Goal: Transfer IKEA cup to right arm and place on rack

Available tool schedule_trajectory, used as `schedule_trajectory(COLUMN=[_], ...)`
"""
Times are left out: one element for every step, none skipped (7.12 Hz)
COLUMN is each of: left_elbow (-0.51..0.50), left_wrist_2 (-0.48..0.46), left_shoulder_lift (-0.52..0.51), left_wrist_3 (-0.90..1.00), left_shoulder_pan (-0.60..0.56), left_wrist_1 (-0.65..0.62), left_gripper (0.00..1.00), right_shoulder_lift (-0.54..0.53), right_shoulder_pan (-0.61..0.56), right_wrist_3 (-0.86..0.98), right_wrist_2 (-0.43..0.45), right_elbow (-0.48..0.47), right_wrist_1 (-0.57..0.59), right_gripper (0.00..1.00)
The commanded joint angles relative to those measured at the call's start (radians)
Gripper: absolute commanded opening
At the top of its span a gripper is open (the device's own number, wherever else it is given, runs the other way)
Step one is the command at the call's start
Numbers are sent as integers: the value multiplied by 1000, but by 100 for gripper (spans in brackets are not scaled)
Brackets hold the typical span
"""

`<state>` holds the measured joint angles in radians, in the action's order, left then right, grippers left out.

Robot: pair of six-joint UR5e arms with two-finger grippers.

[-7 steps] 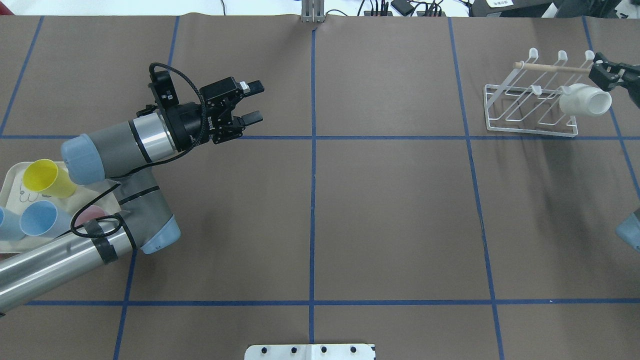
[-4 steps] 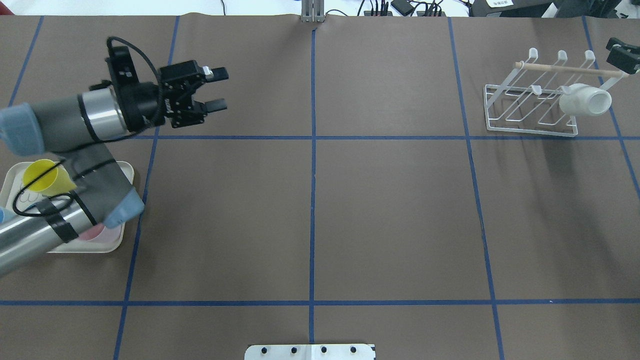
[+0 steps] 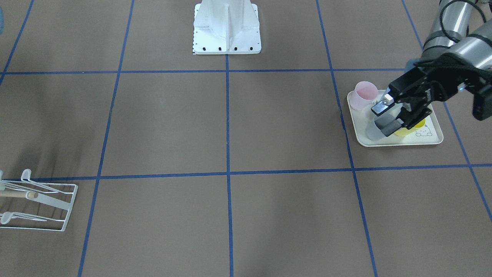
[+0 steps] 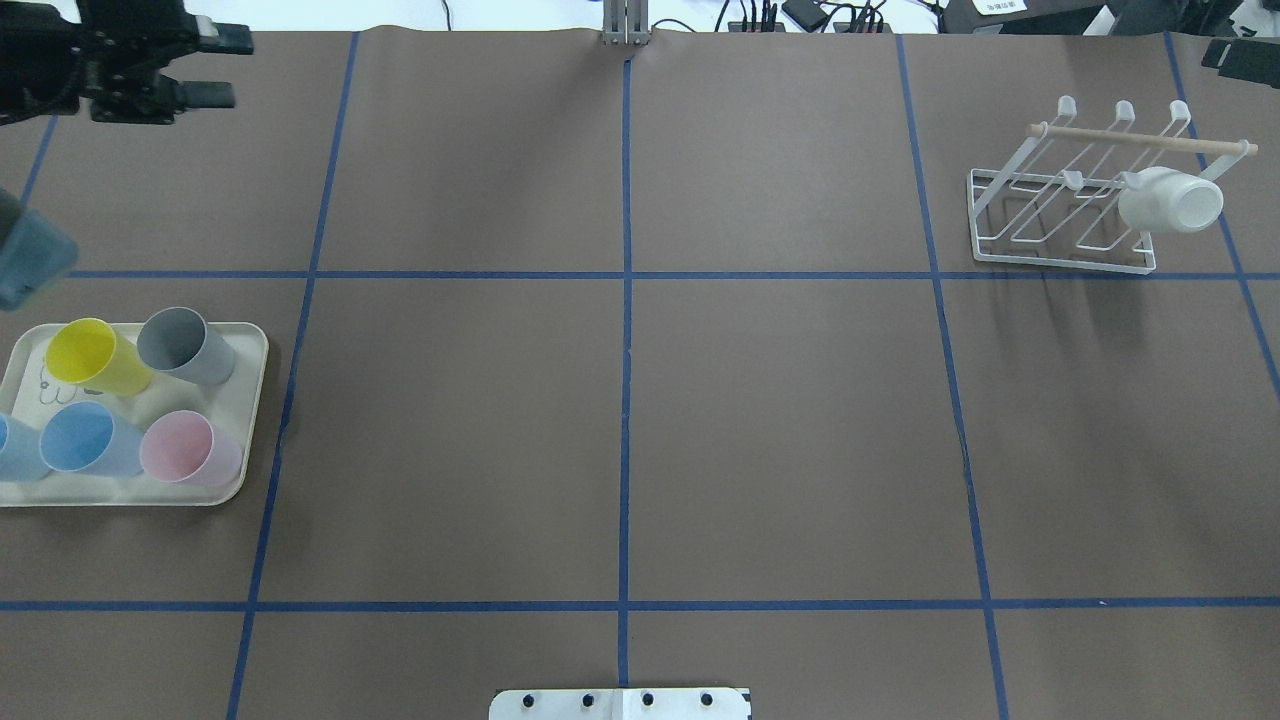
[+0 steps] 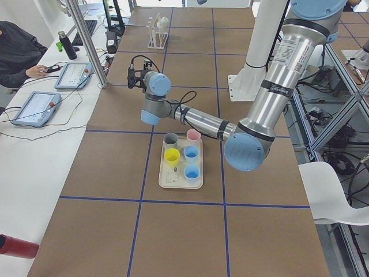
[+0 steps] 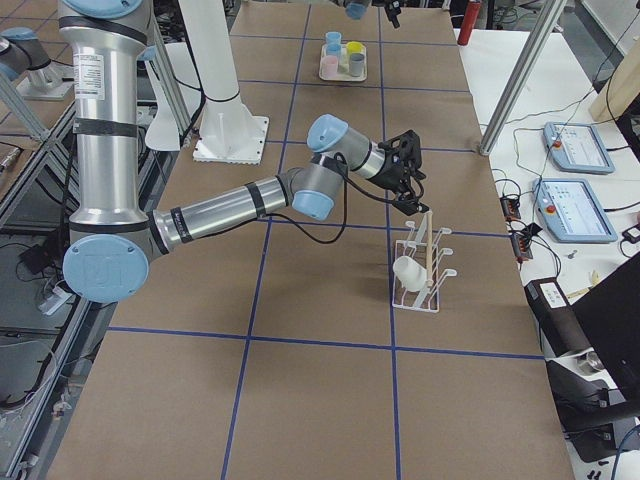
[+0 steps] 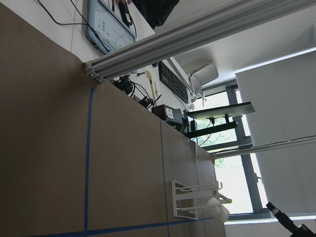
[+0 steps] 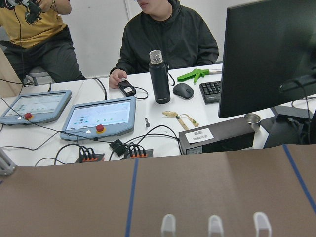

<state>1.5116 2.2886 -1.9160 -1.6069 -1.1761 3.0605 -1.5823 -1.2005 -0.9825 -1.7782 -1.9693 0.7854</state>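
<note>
A white cup (image 4: 1170,203) hangs on its side on the white wire rack (image 4: 1050,255) with the wooden dowel at the table's far right; both also show in the exterior right view, the cup (image 6: 407,270) on the rack (image 6: 425,300). My right gripper (image 4: 1238,56) is only partly in view at the edge, beyond the rack and clear of the cup; I cannot tell if it is open. My left gripper (image 4: 220,67) is open and empty, held high over the far left corner. In the front-facing view it (image 3: 384,118) overlaps the tray.
A cream tray (image 4: 245,345) at the near left holds a yellow cup (image 4: 85,352), a grey cup (image 4: 180,343), a pink cup (image 4: 185,448) and two blue cups (image 4: 85,438). The robot base plate (image 4: 620,703) is at the near edge. Operators sit beyond the far edge.
My left arm has swung left and back to the far left corner, uncovering the tray. My right gripper has drawn away from the rack toward the far right. The white cup stays on the rack.
</note>
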Motion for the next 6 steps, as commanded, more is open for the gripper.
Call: schedule_trajectory(left_elbow=[9, 12, 12, 16, 36, 56], left_wrist_2=[133, 137, 126, 86, 10, -56], left_shoulder_lift=[79, 118, 147, 147, 155, 195], left_wrist_3=[270, 379, 497, 666, 844, 1021], left_shoulder_pan=[-118, -150, -175, -210, -214, -212], left_wrist_1=[-134, -197, -266, -399, -531, -642], left_gripper=[99, 99, 98, 98, 99, 99], right_shoulder_lift=[82, 109, 148, 181, 199, 199], right_shoulder_pan=[-1, 1, 1, 9, 27, 44], right_wrist_3=[-187, -258, -334, -402, -430, -435], right_wrist_2=[-166, -223, -260, -282, -282, -277], right_elbow=[-54, -57, -59, -59, -59, -59], right_wrist_1=[83, 83, 83, 81, 81, 80], right_gripper=[100, 100, 100, 100, 100, 100])
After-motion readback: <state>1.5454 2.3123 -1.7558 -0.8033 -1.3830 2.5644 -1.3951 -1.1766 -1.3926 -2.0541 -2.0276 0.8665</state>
